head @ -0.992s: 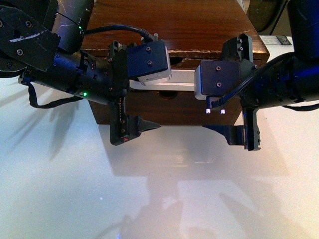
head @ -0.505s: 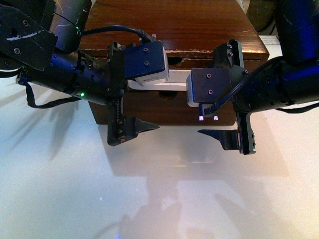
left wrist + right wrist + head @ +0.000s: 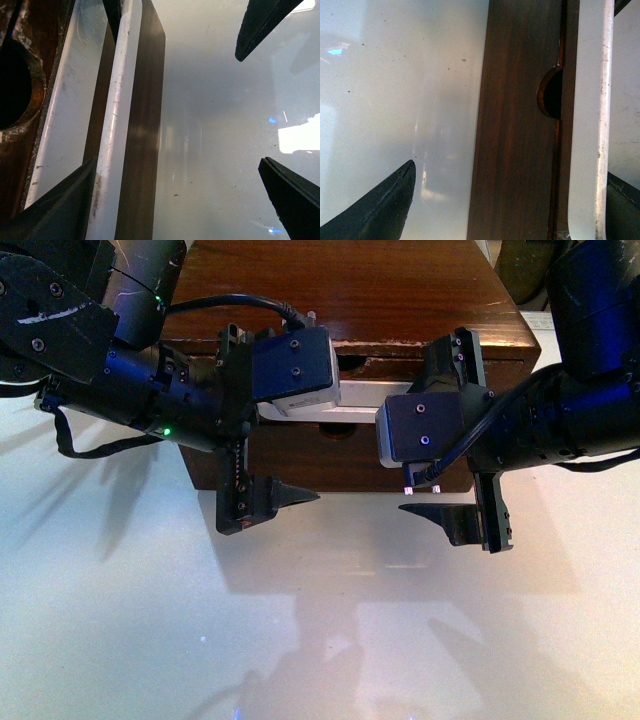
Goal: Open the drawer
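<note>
The dark-brown drawer point(image 3: 300, 455) sits in the front of a wooden cabinet point(image 3: 340, 290), with its long white bar handle point(image 3: 355, 400) showing between my two wrists. My left gripper point(image 3: 312, 405) is open and straddles the drawer front. In the left wrist view point(image 3: 177, 161), one finger point(image 3: 60, 205) lies by the handle point(image 3: 117, 125) and the other point(image 3: 295, 195) is over the table. My right gripper point(image 3: 405, 420) is open too. Its wrist view point(image 3: 510, 167) shows the drawer front point(image 3: 515, 125), the notch point(image 3: 551, 92) and the handle point(image 3: 590, 125) between its fingers.
The cabinet stands on a glossy white table point(image 3: 330, 620). A round hole point(image 3: 12, 85) shows in the wood beside the pale strip in the left wrist view. The right gripper's dark fingertip point(image 3: 260, 25) shows there over the table.
My right gripper has moved left and slightly down along the drawer front. The left gripper and the drawer have barely moved.
</note>
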Robot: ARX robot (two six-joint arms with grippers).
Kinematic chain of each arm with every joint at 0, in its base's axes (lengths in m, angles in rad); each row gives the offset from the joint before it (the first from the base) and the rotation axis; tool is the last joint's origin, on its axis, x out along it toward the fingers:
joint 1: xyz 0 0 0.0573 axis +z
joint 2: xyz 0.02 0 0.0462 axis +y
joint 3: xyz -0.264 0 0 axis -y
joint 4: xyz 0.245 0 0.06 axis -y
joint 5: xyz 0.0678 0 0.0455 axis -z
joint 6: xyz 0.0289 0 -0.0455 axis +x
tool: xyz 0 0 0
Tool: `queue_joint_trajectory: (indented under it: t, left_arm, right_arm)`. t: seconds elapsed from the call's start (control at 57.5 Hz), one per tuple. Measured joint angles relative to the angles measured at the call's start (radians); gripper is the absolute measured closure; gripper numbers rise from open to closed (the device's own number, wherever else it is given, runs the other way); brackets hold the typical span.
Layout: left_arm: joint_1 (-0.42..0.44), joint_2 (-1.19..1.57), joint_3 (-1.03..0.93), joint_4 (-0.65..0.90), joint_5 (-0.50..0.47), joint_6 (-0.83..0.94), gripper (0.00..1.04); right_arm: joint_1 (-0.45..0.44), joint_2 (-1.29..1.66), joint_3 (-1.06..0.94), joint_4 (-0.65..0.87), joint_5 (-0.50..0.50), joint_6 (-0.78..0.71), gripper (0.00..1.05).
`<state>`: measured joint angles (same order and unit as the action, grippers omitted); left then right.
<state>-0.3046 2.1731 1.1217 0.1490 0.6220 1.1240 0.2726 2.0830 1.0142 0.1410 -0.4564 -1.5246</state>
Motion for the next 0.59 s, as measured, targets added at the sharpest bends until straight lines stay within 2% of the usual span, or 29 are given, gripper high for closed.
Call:
queue_joint_trajectory:
  t: [0.244, 0.592]
  left_arm:
    - [0.000, -0.021, -0.019, -0.021, -0.002, 0.022, 0.08]
    - [-0.011, -0.103, -0.153, 0.010, 0.003, 0.029, 0.08]
  right_arm:
    - [-0.001, -0.023, -0.025, -0.017, -0.013, -0.010, 0.09]
    - [0.023, -0.109, -0.161, 0.015, -0.018, -0.014, 0.09]
